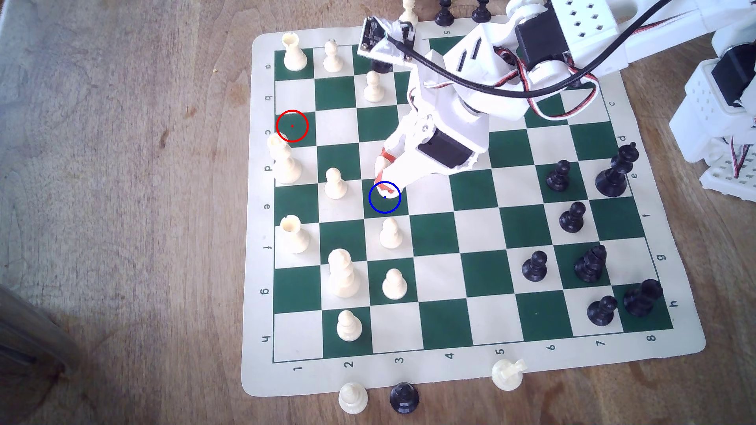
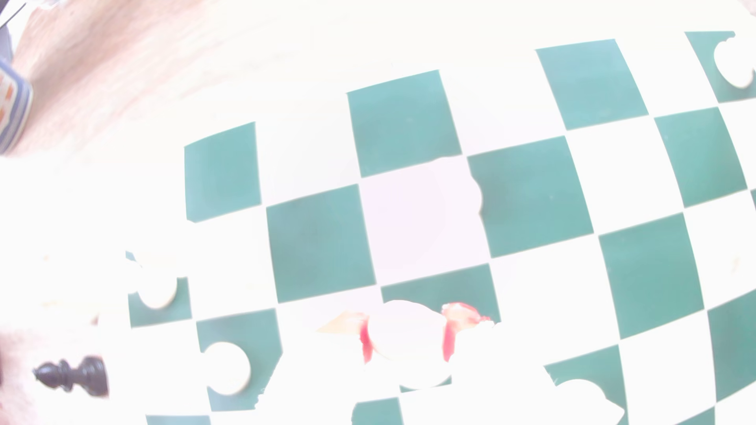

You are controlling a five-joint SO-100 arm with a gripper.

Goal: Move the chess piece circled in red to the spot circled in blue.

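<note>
My gripper [image 1: 384, 173] reaches down over the spot circled in blue [image 1: 378, 206], a dark green square in the board's third column. Its red-taped fingers [image 1: 387, 155] are shut on the cream chess piece [image 1: 381, 167], whose base hangs at or just above that ring. The overexposed wrist view has the same cream piece [image 2: 405, 333] pinched between two red pads [image 2: 450, 339], my gripper [image 2: 407, 341] closed around it. At the exterior view's left edge of the board, the red-ringed green square [image 1: 292, 126] stands bare.
Cream pawns stand close by [image 1: 336, 184] [image 1: 390, 233], and a taller cream piece [image 1: 286, 163] is just below the red ring. Black pieces [image 1: 572, 216] line the exterior view's right side. Loose pieces [image 1: 403, 397] lie off the board's front edge. The arm's base [image 1: 720, 102] is at far right.
</note>
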